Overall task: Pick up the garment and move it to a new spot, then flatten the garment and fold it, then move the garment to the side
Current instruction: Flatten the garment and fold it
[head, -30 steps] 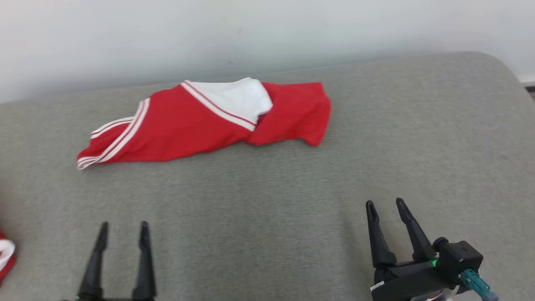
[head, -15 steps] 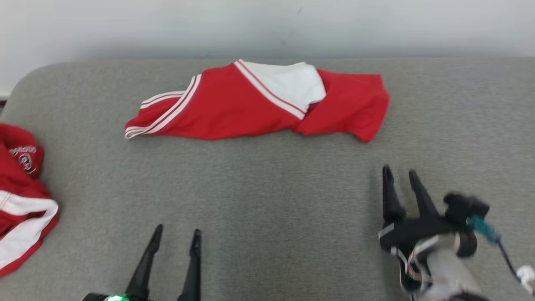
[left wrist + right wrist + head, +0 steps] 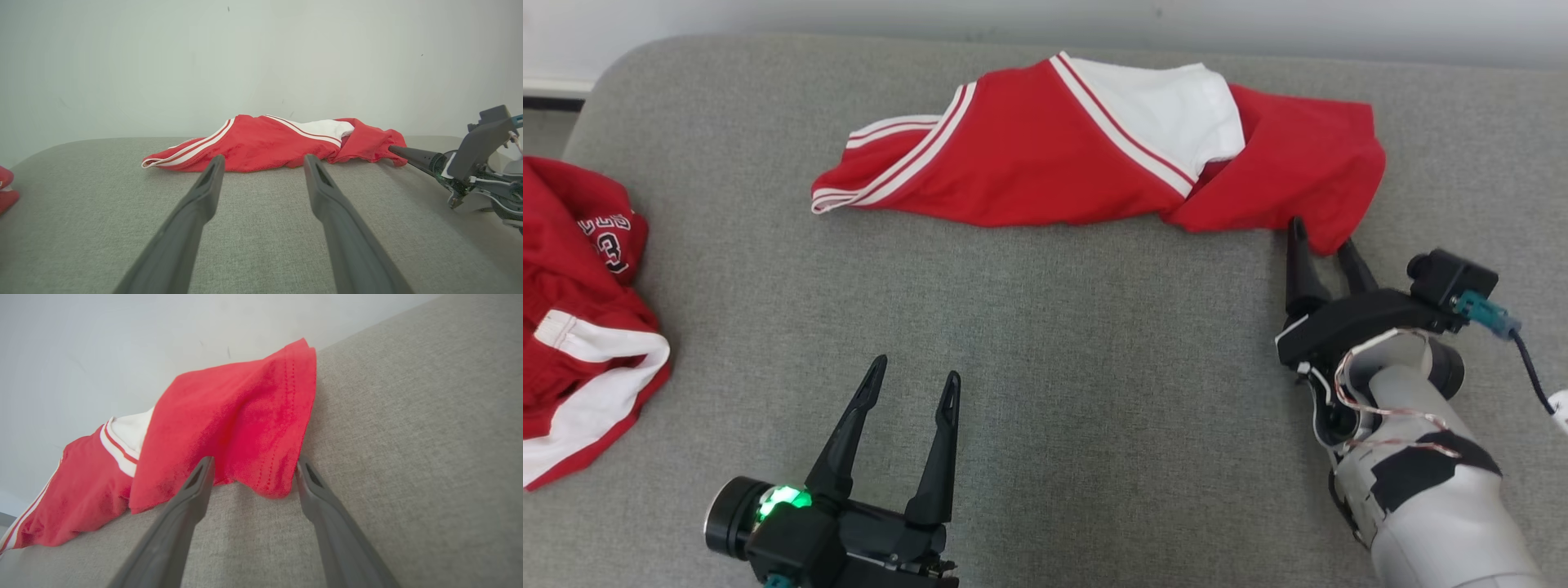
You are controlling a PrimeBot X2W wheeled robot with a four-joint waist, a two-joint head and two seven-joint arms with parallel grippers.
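While right claw (image 3: 1319, 235) straddles garment (image 3: 1045, 155) corner, head view adds second garment (image 3: 580, 327).

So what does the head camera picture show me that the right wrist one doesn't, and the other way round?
Head view adds: the left end effector, open over the grey cushion; a second garment, red and white, at the cushion's left end; and the right arm's pale forearm.
Right wrist view adds: the stitched hem of the red garment, close up between the open fingers.
Both share: the red garment, the cushion, and the right end effector, open at the garment's right corner.
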